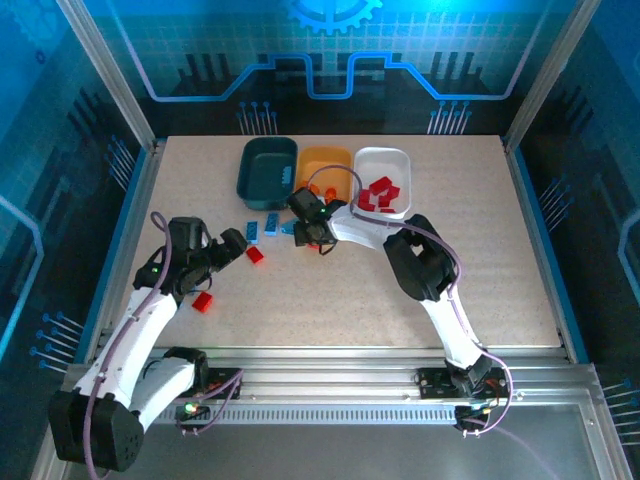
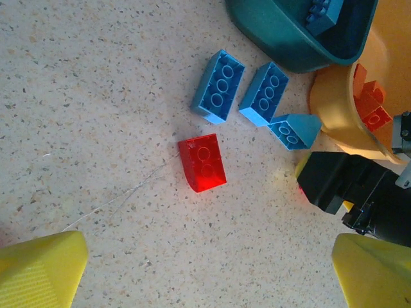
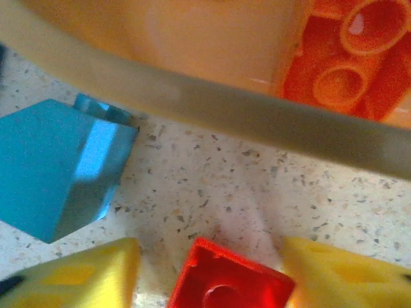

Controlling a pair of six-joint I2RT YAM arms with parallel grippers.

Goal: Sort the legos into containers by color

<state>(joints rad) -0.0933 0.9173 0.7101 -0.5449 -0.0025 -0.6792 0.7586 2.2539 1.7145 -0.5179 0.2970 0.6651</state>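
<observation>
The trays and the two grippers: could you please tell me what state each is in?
teal tray, upright, holds a blue brick
orange tray, upright, holds orange bricks
white tray, upright, holds red bricks
left gripper, open, holding nothing
right gripper, jaws either side of a loose red brick; grip unclear

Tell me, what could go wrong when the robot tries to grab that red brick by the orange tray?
1. The red brick sits slightly askew between the fingers of the right gripper, so it might twist or pop out.
2. The yellow-orange tray has its rim just ahead, and a blue brick lies just beside, so either might get bumped.
3. The open left gripper hovers close by, so the arms could knock together.
</observation>
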